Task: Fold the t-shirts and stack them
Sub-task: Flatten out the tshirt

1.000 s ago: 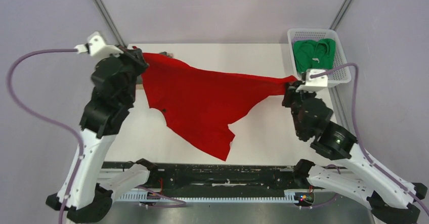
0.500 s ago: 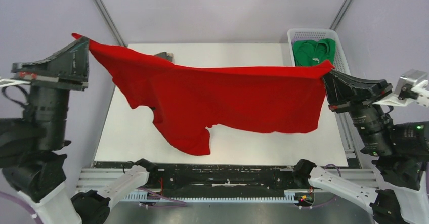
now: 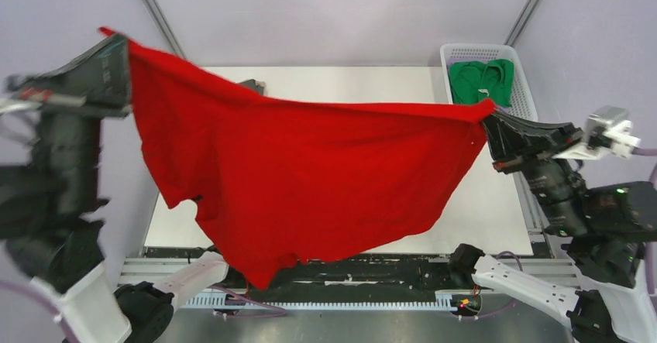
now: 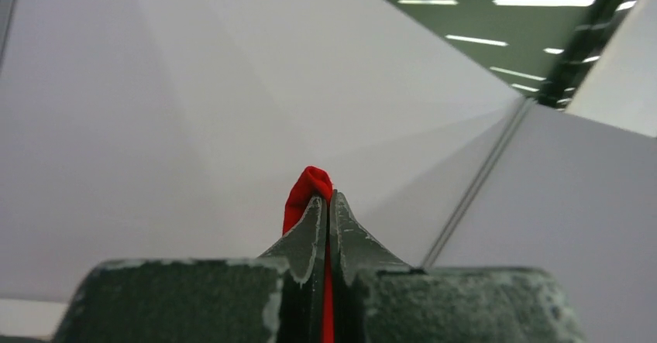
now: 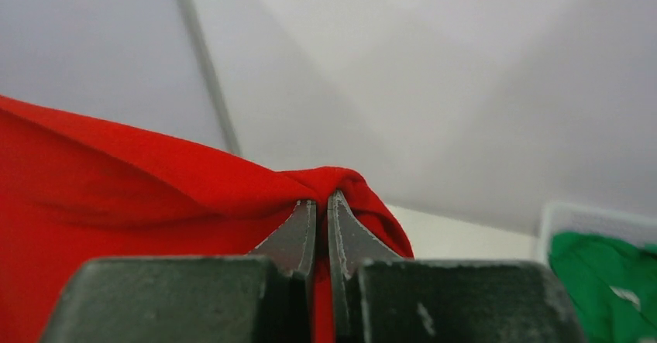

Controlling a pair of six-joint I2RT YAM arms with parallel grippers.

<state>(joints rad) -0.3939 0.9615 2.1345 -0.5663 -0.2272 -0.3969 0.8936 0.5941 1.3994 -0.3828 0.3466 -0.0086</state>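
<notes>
Hanging red t-shirt point(image 3: 310, 180) whole from overhead; wrist views, just pinched corners.

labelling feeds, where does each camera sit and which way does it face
Top external: above, behind the bases, looking down at the table; both arms show, left pincer and right pincer stretching the red t-shirt.
Left wrist: on the left arm, aimed up at walls and ceiling; shut fingers show.
Right wrist: on the right arm, aimed across at walls; shut fingers show.
Shared: red t-shirt in all; top and right wrist see the green t-shirt in the basket.
</notes>
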